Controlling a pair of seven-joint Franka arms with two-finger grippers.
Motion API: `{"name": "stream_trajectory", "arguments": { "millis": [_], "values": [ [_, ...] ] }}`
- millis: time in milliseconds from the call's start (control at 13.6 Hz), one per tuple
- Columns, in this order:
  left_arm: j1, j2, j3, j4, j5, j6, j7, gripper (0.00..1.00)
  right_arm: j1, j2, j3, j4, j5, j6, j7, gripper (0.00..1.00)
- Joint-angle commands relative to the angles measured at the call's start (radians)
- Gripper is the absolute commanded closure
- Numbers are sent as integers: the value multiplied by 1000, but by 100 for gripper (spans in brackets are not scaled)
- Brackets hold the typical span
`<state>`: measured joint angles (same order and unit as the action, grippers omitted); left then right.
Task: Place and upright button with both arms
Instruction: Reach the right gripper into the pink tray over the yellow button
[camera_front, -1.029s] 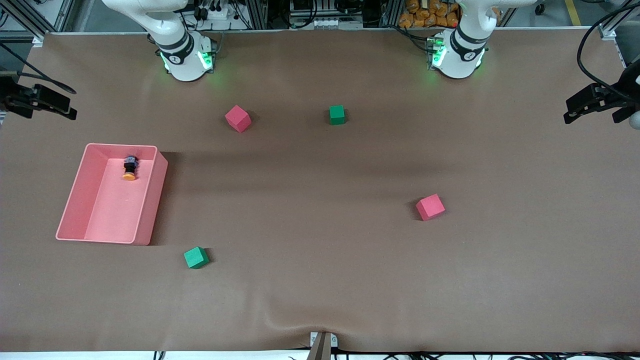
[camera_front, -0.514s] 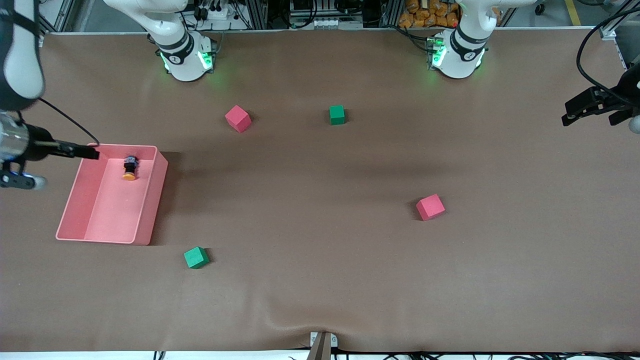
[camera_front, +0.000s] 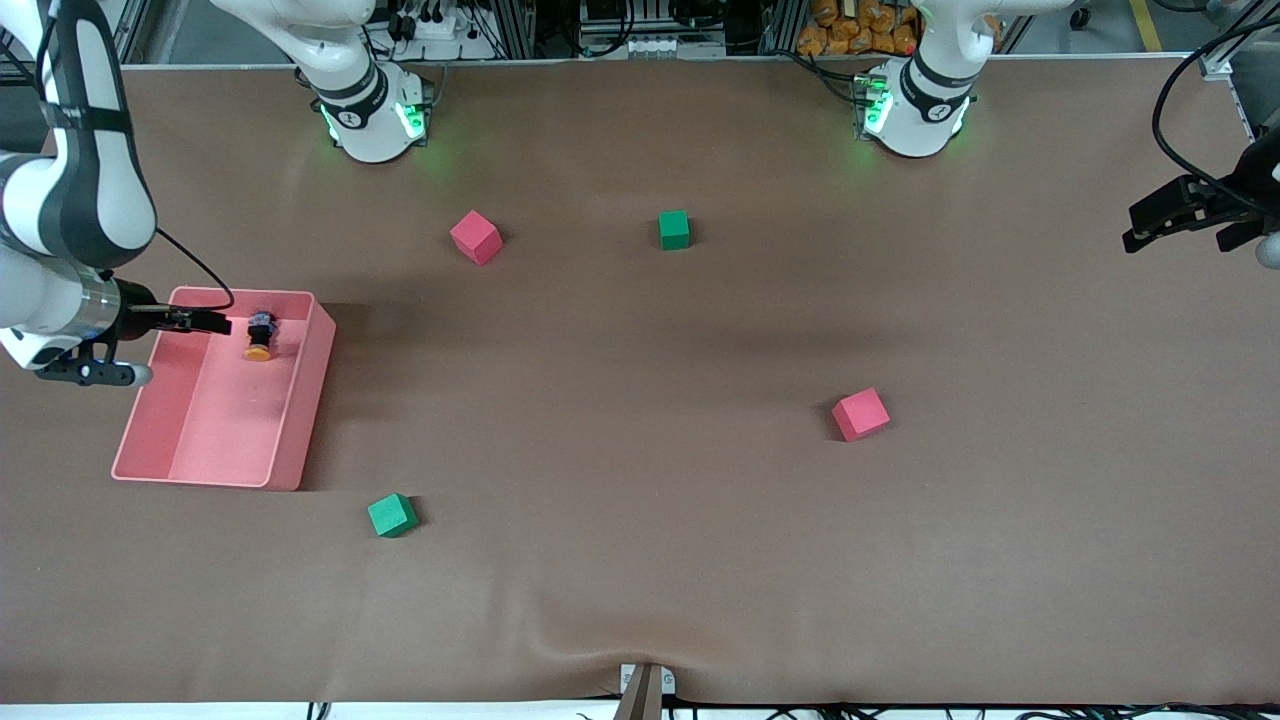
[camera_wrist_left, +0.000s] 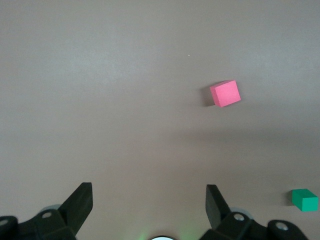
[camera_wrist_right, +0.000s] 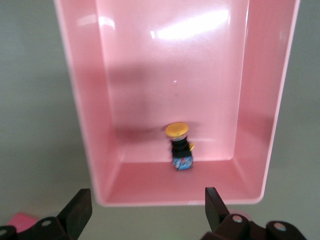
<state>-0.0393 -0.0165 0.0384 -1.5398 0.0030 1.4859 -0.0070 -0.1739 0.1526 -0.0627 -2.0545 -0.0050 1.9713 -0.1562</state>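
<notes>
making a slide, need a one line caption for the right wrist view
Right gripper, fingers open, hovers over the pink bin where the orange-capped button lies on its side.

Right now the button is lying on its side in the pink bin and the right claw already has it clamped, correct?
Not quite. The button does lie on its side in the pink bin, but the right claw has not clamped it: the right wrist view shows its fingers spread open over the bin's end wall, clear of the button.

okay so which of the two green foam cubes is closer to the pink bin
The green foam cube nearer the front camera, just off the pink plastic bin; the other green cube sits up between the arms' bases.
</notes>
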Motion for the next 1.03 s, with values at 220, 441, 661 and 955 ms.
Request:
{"name": "stream_trajectory", "arguments": {
  "millis": [220,441,661,955],
  "values": [
    [7,0,-2,4,-17,-13,7,0,-53,108,14,-114,-15,256,-123,0],
    [7,0,-2,4,-17,-15,7,0,-72,134,14,-157,-15,316,-144,0],
    [7,0,-2,6,-17,-13,7,0,-79,134,14,-214,-13,383,-144,0],
    [6,0,-2,4,-17,-15,7,0,-104,163,15,-223,-13,383,-143,0]
  ]
}}
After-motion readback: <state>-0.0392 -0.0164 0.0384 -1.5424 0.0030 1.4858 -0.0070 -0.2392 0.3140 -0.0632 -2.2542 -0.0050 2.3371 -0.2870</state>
